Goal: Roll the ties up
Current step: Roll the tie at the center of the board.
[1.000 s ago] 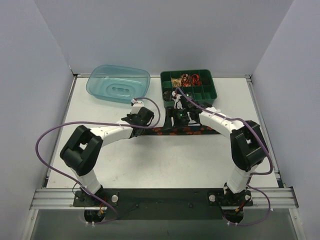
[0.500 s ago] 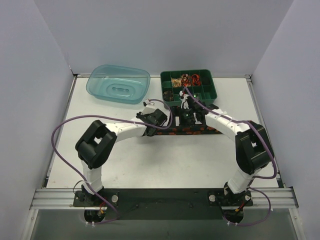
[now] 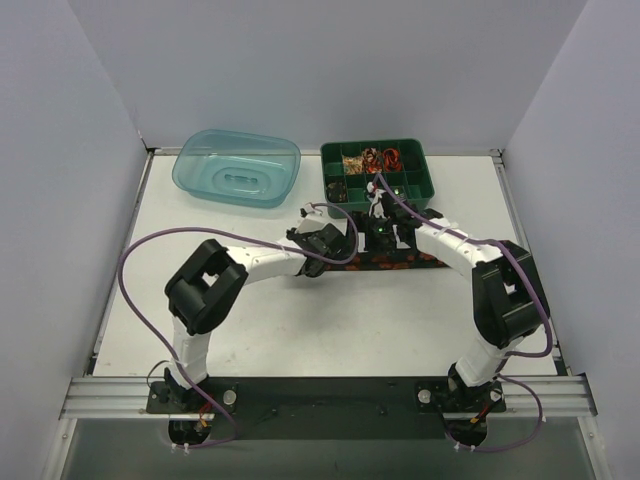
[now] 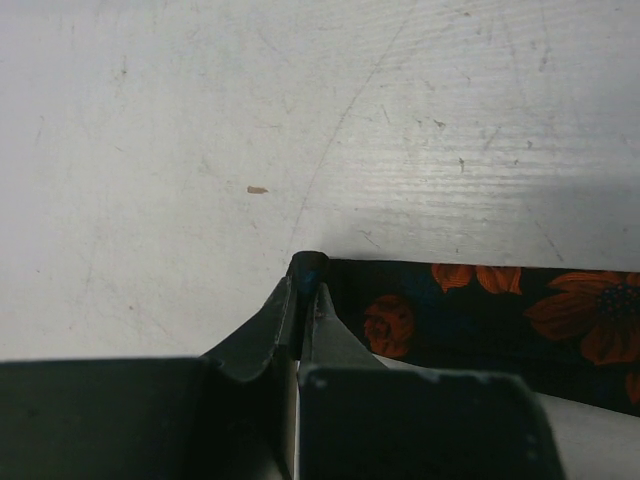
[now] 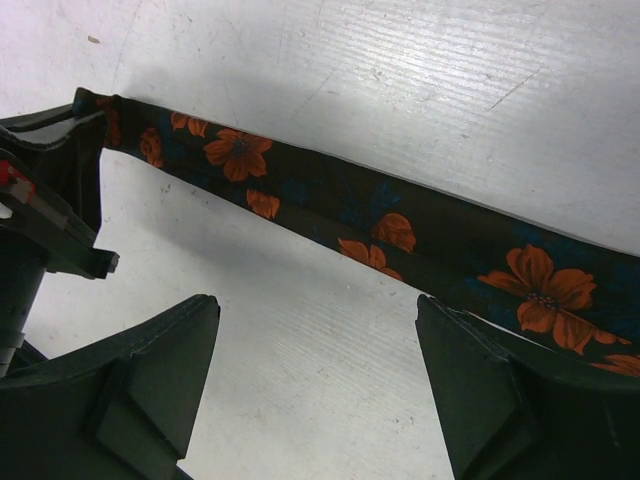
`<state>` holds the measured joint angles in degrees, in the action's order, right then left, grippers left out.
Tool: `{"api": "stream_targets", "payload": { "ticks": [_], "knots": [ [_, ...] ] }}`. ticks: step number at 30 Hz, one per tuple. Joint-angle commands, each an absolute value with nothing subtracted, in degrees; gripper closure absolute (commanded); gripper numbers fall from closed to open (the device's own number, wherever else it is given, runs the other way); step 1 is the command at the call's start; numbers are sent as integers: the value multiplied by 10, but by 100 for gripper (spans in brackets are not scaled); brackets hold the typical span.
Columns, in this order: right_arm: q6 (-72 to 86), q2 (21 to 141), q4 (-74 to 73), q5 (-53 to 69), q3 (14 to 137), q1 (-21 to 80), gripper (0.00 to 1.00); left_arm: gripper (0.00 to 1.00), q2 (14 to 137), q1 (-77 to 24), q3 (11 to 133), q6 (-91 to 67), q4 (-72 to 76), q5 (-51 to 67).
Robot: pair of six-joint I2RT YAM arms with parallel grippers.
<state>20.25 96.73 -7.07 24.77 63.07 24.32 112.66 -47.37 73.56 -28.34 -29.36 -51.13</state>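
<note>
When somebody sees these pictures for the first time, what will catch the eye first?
The long black necktie with orange-red flowers lies flat across the middle of the white table. The left gripper pinches one end of it, and the right gripper hangs open above it. At the far edge stand a green compartment tray and a blue translucent plastic tub.

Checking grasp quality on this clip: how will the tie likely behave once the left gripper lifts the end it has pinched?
Likely floppy: the tie is a thin, narrow fabric strip, so it should droop from the left gripper. Probably light, dragging across the table rather than rolling. The narrow pinch at its very end could slip.
</note>
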Motion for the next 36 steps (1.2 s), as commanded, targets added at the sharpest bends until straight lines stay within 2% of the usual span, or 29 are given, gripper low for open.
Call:
{"api": "stream_targets", "payload": {
  "ticks": [1, 12, 28, 30, 32, 33, 34, 36],
  "knots": [
    [199, 950, -64, 253, 627, 241, 18, 100, 1136, -486, 749, -309, -288, -496],
    [206, 967, -55, 258, 616, 242, 18, 100, 1143, -498, 737, -337, -271, -496],
    [204, 976, -57, 253, 611, 242, 18, 99, 1114, -468, 637, -346, -113, -333],
    [205, 976, -58, 253, 613, 242, 18, 94, 1108, -459, 623, -352, -90, -303],
    [205, 979, -59, 254, 613, 242, 18, 84, 1094, -447, 599, -355, -71, -287],
    [204, 979, -60, 255, 614, 242, 18, 82, 1089, -442, 592, -357, -56, -271],
    [204, 980, -60, 256, 617, 242, 18, 72, 1079, -437, 582, -359, -49, -266],
    [204, 982, -61, 257, 618, 242, 18, 64, 1071, -430, 559, -362, -24, -244]
  ]
}}
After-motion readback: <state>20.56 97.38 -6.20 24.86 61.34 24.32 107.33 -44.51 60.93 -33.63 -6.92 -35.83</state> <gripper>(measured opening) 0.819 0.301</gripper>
